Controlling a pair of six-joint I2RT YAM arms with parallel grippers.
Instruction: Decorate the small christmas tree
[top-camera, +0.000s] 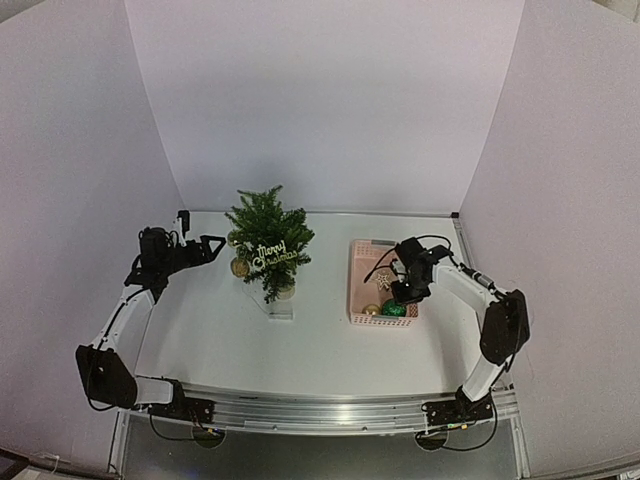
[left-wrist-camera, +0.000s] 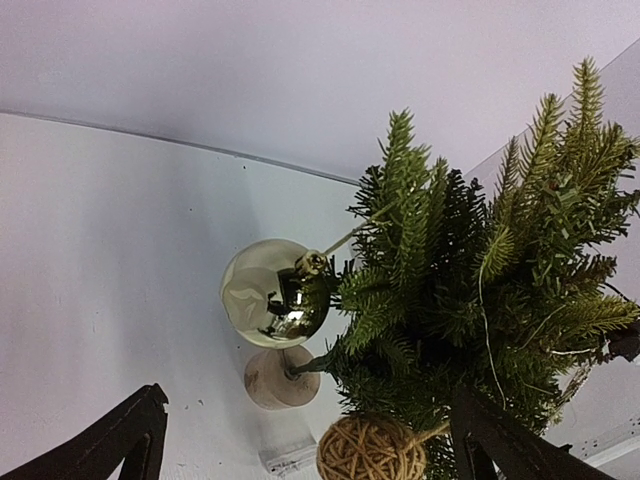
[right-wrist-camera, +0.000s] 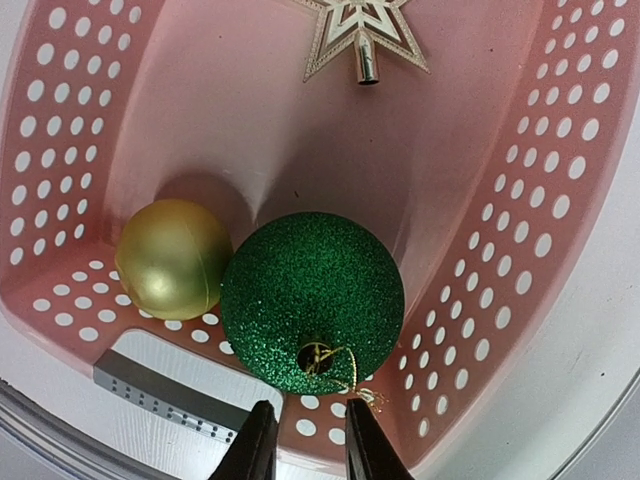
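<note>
The small christmas tree stands on its pale base left of the table's middle. It carries a gold "Merry Christmas" sign, a shiny gold bauble and a twine ball. My left gripper is open and empty just left of the tree; in the left wrist view the bauble hangs between its spread fingers. My right gripper hangs in the pink basket, its jaws a narrow gap apart and empty, right behind a green glitter ball whose gold string loop lies by one fingertip.
The basket also holds a matte gold ball and a gold star topper. The edge of a clear plastic stand shows on the table in front of the tree. White walls close in the back and both sides.
</note>
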